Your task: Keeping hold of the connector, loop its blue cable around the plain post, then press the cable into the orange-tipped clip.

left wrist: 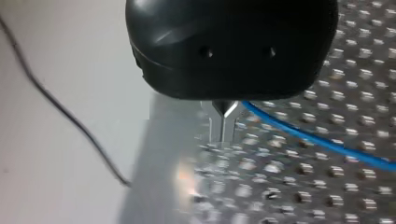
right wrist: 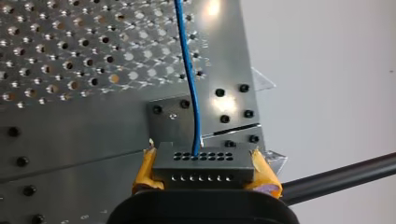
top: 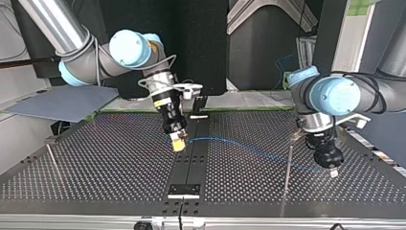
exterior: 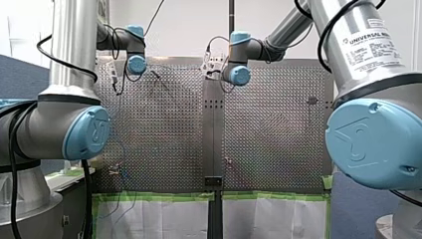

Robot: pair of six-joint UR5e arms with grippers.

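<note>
Items as they stand in the top view, left to right, on the perforated metal surface (top: 105, 163).

1. Thin upright rod (top: 53, 160), near the surface's left edge. I cannot make out an orange tip on it.
2. My right claw (top: 178, 142), over the surface's middle strip. Its yellow pads pinch the dark grey connector block with rows of holes (right wrist: 201, 163) by both ends.
3. Thin blue cable (top: 249, 149). It leaves the connector and runs rightward, low over the surface.
4. Plain slim metal post (top: 288, 165). The cable crosses it but is not wound round it, and I cannot tell whether they touch.
5. My left claw (top: 331, 165), just past the post. Its metal fingers (left wrist: 224, 122) are pressed together, and the cable comes out at their side, seemingly nipped.

Step in hand, as I judge it, is the loop. The next move calls for carrying the connector round the post with the pinch unbroken and the cable kept low.
</note>
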